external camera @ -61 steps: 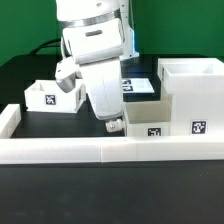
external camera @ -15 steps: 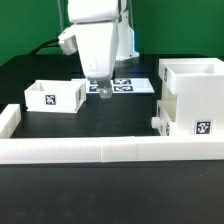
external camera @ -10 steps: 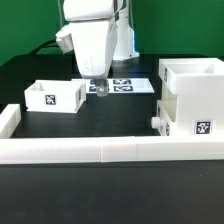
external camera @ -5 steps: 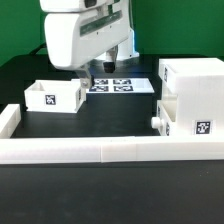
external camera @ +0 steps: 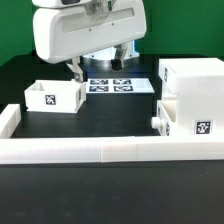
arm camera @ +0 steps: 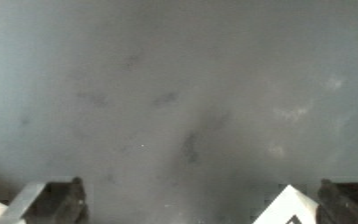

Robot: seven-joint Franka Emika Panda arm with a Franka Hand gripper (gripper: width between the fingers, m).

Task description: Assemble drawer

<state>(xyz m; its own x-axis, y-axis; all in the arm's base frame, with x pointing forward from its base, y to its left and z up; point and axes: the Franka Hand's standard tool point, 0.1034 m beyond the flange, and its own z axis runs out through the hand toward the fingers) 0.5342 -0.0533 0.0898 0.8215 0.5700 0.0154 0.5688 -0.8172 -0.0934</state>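
Observation:
The tall white housing (external camera: 190, 88) stands at the exterior view's right. One tray (external camera: 172, 122) sits pushed into its lower part, with a small knob facing the exterior view's left. The second open-topped tray (external camera: 55, 95) stands loose at the exterior view's left. My gripper (external camera: 98, 66) hangs above the black table between the loose tray and the marker board, and touches nothing. In the wrist view its fingertips (arm camera: 51, 203) stand wide apart with only dark table between them, so it is open and empty. A white corner (arm camera: 300, 207) shows beside one finger; I cannot tell what it belongs to.
The marker board (external camera: 122, 85) lies flat behind the gripper. The long low white border wall (external camera: 100, 150) runs along the front and turns back at the exterior view's left. The black table (external camera: 110, 115) lies between the loose tray and the housing.
The gripper left the tray at the housing, rose, and has moved toward the exterior view's left over the last second, with the hand turned. The tray at the housing has been pushed in; the loose tray has stayed put and the housing has shifted slightly to the exterior view's right.

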